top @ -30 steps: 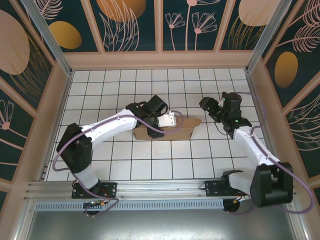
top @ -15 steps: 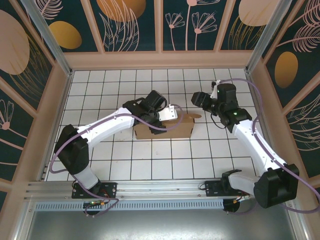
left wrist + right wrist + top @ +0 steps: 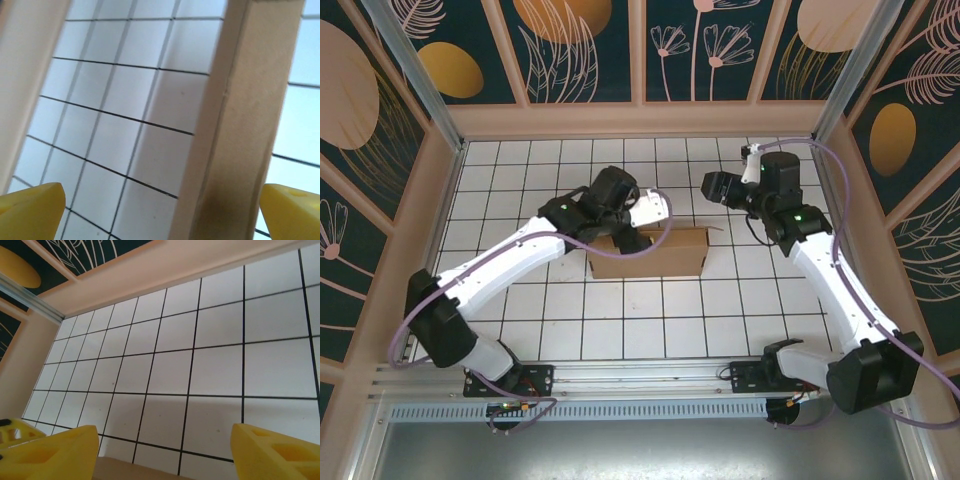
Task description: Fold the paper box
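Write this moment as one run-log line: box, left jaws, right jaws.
box: brown, lying on table | left jaws: open, box edge between them | right jaws: open, not touching box

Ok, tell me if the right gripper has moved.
Yes. The right gripper shifted left and toward the far wall, judged against the floor tiles.

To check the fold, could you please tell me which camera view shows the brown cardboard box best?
Top external: the brown cardboard box lies on the tiles, almost wholly visible. The left wrist view gives a blurred close-up of one cardboard edge; the right wrist view catches a brown sliver at the bottom.
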`<state>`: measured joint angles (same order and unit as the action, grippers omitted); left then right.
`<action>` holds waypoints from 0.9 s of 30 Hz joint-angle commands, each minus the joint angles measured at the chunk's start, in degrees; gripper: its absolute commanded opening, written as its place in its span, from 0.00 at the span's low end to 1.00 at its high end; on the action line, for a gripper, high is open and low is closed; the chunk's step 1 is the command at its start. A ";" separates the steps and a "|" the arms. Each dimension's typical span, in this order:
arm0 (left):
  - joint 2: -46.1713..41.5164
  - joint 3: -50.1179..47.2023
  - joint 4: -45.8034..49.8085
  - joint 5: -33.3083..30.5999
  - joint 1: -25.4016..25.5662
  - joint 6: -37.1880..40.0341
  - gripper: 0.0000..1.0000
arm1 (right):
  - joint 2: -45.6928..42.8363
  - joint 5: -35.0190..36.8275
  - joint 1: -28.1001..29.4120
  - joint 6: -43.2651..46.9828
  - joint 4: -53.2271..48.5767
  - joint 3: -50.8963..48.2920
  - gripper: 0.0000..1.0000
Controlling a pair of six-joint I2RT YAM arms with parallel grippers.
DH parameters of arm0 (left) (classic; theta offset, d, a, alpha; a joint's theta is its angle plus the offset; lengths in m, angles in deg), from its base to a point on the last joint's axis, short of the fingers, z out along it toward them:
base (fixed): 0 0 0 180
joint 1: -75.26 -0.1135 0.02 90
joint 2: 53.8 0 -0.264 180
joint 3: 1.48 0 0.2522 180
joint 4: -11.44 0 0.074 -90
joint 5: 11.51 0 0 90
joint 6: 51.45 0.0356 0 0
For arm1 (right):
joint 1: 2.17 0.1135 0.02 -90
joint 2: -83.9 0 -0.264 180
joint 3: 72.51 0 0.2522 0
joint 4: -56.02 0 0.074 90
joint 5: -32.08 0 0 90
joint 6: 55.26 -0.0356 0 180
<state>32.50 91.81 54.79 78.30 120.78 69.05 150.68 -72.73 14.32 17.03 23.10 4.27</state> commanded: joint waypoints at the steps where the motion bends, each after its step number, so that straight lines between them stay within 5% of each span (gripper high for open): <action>1: -8.92 -3.68 -14.60 -2.35 -2.46 -10.24 0.99 | -5.71 -0.50 0.24 7.55 5.52 -0.92 0.64; 3: -15.31 -11.21 -22.37 -4.58 -2.71 -13.52 0.99 | -10.50 -6.65 0.30 13.25 14.83 -6.79 0.55; 5: -21.43 -17.49 -26.69 -5.51 -3.76 -16.78 0.99 | -13.92 -12.90 0.61 20.50 20.65 -10.20 0.58; 10: -30.92 -23.40 -18.42 6.25 -13.00 -15.62 0.67 | -13.87 -18.27 2.14 46.36 10.96 -7.79 0.59; 14: -36.86 -32.02 -15.46 8.65 -14.77 -10.83 0.71 | -14.31 -18.54 2.18 72.85 7.01 -12.23 0.63; 21: -39.21 -38.77 -16.72 18.09 -23.52 -4.03 0.72 | -7.88 -19.72 -1.00 80.63 -1.51 -10.46 0.65; 27: -35.66 -41.76 -21.47 17.17 -24.46 -2.83 0.68 | -11.04 -17.02 -2.88 78.98 3.43 -17.19 0.64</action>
<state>-4.48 51.77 37.24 93.36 96.67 64.61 141.92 -90.76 12.68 94.31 24.85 -10.48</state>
